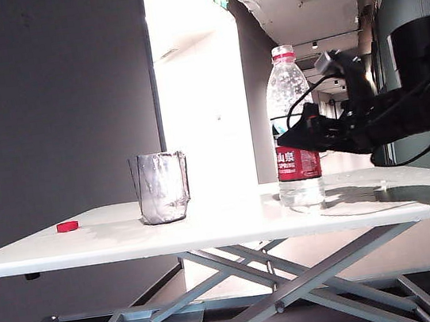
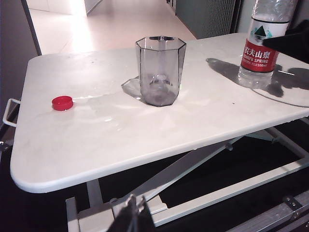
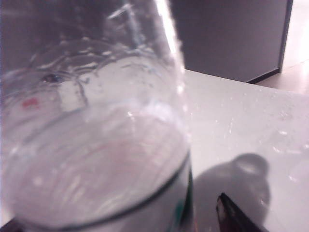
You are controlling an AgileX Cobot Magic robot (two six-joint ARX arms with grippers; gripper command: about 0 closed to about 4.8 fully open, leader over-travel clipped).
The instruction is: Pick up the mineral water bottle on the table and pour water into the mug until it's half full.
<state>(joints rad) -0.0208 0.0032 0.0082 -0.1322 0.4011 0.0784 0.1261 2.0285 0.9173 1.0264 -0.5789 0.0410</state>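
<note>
Clear plastic, the mineral water bottle (image 1: pixel 293 126) stands upright and uncapped on the right part of the table (image 1: pixel 232 223), red ring at its neck and a red-and-white label round its middle; water (image 1: pixel 302 190) shows in the stretch below the label. Well to its left sits the mug (image 1: pixel 161 187), a faceted clear cup that looks silvery from the exterior camera, and further left again lies a small red cap (image 1: pixel 67 226), apart from both. The right gripper (image 1: pixel 295 135) reaches in from the right at label height, its dark fingers spread wide at the bottle's sides, and no view shows them pressing on it. From the left wrist the mug (image 2: pixel 161 70) reads as see-through and holds no visible liquid, something the exterior camera cannot settle; that same view shows the label's characters on the bottle (image 2: pixel 264 43) and the cap (image 2: pixel 62 102) near the table's edge (image 2: pixel 96 159). The left gripper (image 2: pixel 133 217) sits just off the table's near edge, well away from everything, its tips close together. Blurred and very close, the bottle (image 3: pixel 91 140) fills most of the right wrist picture, with one dark fingertip (image 3: pixel 234 215) beside it.
</note>
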